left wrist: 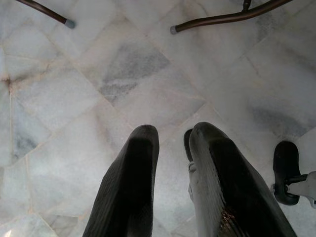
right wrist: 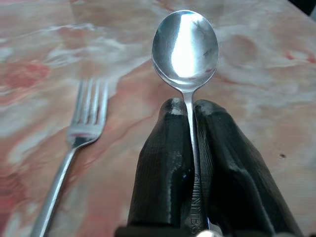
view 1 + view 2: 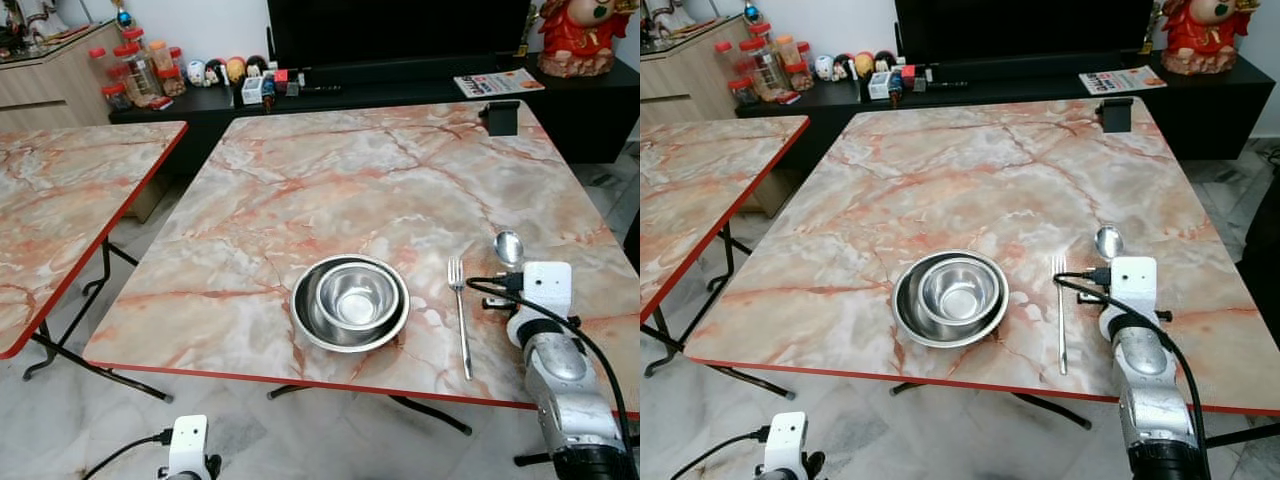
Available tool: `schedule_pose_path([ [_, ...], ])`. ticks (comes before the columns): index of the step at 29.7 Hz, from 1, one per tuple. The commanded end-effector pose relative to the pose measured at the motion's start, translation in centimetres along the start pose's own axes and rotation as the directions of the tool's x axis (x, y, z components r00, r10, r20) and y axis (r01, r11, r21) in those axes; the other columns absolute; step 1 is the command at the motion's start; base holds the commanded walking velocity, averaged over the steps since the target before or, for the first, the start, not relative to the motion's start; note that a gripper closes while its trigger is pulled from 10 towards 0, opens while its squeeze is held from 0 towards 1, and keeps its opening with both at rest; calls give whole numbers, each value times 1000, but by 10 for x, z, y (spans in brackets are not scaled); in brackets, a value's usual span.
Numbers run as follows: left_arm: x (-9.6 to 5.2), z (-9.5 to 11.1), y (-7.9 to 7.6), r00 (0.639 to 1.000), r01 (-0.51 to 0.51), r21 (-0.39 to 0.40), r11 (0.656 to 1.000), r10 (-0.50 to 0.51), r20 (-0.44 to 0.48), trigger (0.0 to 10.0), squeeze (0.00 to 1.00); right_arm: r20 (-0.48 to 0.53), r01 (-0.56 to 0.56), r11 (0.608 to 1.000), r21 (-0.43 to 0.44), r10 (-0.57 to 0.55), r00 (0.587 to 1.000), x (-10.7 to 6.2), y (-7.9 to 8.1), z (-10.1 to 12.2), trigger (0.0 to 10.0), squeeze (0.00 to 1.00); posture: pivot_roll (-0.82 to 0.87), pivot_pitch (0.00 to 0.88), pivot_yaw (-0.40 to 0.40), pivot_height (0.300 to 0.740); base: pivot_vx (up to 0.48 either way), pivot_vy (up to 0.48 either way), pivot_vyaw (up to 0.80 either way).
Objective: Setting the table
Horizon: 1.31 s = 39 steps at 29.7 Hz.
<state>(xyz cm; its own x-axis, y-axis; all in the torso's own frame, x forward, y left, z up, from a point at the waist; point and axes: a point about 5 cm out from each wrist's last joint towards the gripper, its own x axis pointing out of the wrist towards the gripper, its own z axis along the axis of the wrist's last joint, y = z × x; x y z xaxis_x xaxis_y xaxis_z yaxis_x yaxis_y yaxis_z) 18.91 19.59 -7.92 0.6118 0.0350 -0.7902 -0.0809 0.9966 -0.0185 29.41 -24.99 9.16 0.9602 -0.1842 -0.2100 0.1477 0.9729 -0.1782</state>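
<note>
While the marble worktop (image 3: pixel 380 190) carries two nested steel bowls (image 3: pixel 350 300) and a fork (image 3: pixel 460 315), I see my right claw (image 2: pixel 190 111) clamped on the spoon (image 2: pixel 185 47) handle just beside that fork; the left claw (image 1: pixel 170 143), slightly parted, hangs over the floor.

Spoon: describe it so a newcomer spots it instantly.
On the big marble table, look right of the nested steel bowls, past the fork. The spoon is pinched by its handle in the right hand, round bowl forward, not tined.
</note>
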Motion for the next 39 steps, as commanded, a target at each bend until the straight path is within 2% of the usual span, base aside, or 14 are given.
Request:
schedule_pose_path([
  [1, 0, 2, 5, 1000, -6, 12, 1000, 6, 6, 10000, 0, 4, -33, 999, 12, 33, 999, -1, 6, 4, 10000, 0, -254, 0, 148, 740, 0, 0, 0],
  [6, 0, 3, 5, 1000, -2, 16, 1000, 2, 7, 10000, 0, -39, -69, 997, 26, 70, 997, -2, 12, -3, 10000, 0, -253, 0, 147, 740, 0, 0, 0],
  [25, 0, 3, 3, 1000, 6, 15, 1000, -6, -1, 10000, 0, -100, -39, 999, 36, 42, 994, 0, 13, -16, 10000, 0, -249, 0, 143, 740, 0, 0, 0],
  [26, 0, 2, 3, 1000, 6, 15, 1000, -6, -1, 10000, 0, -101, -44, 998, 42, 48, 994, 0, 14, -16, 10000, 733, -249, 0, 143, 740, 0, 0, 0],
  [27, 0, 3, 3, 1000, 6, 16, 1000, -6, -1, 10000, 0, -101, -45, 998, 44, 49, 994, 0, 14, -17, 10000, 1000, -249, 0, 143, 740, 0, 0, 0],
  [38, 0, 3, 2, 1000, 9, 15, 1000, -9, -2, 10000, 0, -101, -47, 998, 41, 51, 994, 3, 17, -17, 10000, 1000, -249, 0, 143, 740, 0, 0, 0],
  [39, 0, 3, 2, 1000, 9, 15, 1000, -9, -2, 10000, 0, -99, -42, 999, 29, 45, 994, 3, 16, -16, 10000, 408, -250, 0, 144, 740, 0, 0, 0],
])
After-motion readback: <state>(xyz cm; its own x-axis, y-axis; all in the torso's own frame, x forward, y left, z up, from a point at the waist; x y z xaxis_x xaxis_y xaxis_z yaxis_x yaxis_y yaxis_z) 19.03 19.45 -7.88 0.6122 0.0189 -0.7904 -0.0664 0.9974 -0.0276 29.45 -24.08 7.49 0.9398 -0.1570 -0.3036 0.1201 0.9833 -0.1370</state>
